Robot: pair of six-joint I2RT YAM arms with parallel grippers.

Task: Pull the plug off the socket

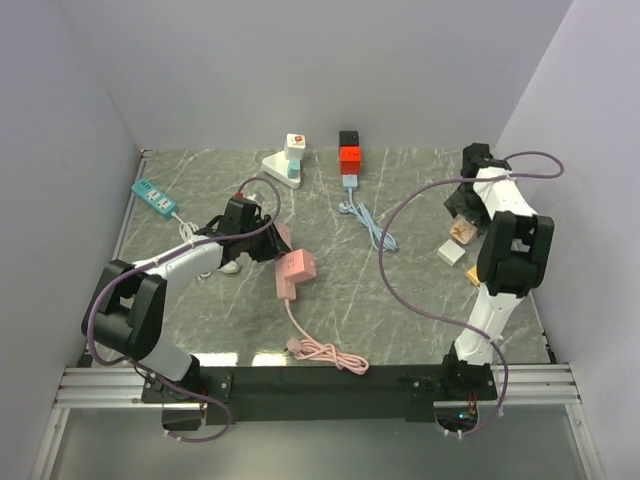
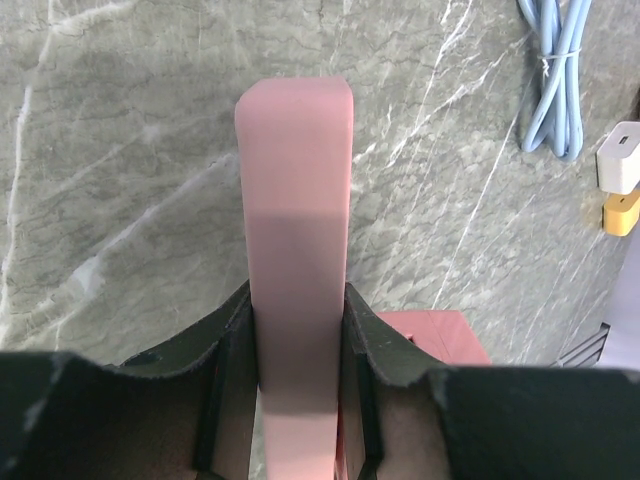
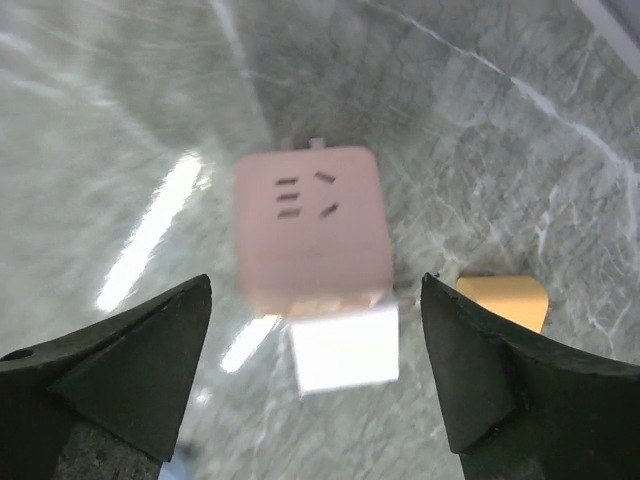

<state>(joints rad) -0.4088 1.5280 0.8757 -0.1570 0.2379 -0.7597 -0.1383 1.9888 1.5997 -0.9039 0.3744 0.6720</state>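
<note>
Left to right: my left gripper (image 2: 297, 305) is closed tight on the pale pink socket strip, a flat slab with rounded corners that juts out beyond the grip, left of centre on the marbled table (image 1: 420, 290). Just beside it sits the pink cube plug (image 1: 296, 268), with the strip's pink cable (image 1: 322, 350) coiling toward the near edge. At right, my right gripper (image 3: 316, 283) hangs wide open and holds nothing, above a second pink socket block (image 3: 310, 210) with a white adapter (image 3: 345, 345) against it.
</note>
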